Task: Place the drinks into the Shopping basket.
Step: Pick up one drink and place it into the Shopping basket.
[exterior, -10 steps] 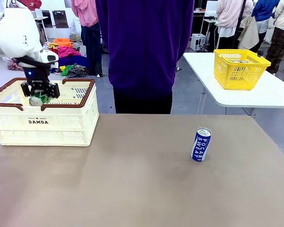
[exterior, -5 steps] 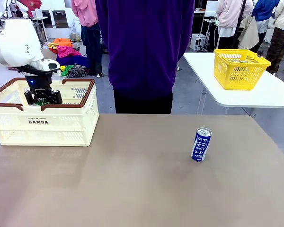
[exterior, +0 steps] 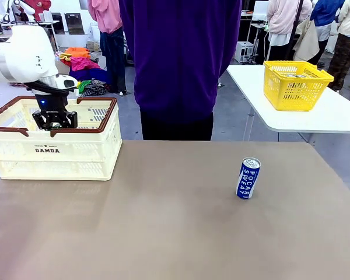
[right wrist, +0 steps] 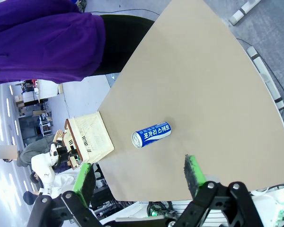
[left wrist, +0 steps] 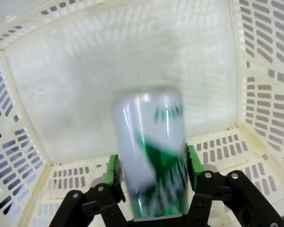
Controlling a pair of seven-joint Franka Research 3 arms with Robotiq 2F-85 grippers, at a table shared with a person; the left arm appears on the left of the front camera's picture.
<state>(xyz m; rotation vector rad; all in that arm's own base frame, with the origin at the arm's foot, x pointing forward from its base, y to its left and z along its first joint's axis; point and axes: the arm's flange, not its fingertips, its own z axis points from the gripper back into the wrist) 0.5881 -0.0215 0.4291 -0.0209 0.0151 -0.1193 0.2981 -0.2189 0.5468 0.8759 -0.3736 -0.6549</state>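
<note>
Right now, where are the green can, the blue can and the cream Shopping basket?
green can [left wrist: 151,158]: left wrist view, on the middle of its blurred side.
blue can [exterior: 248,178]: front view, on the middle of its lettered side.
Shopping basket [exterior: 81,153]: front view, on its near lattice wall.

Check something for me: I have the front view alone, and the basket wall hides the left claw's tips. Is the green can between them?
Observer: Yes. In the left wrist view the green can sits between the green pads of the left claw. It is blurred, so I cannot tell whether they grip it.
Operator: What is under it?
Observer: The bare white floor of the Shopping basket, as far as that view shows.
Operator: And the right claw?
Observer: In the right wrist view the right claw is open and empty, facing the blue can on the table.
</note>
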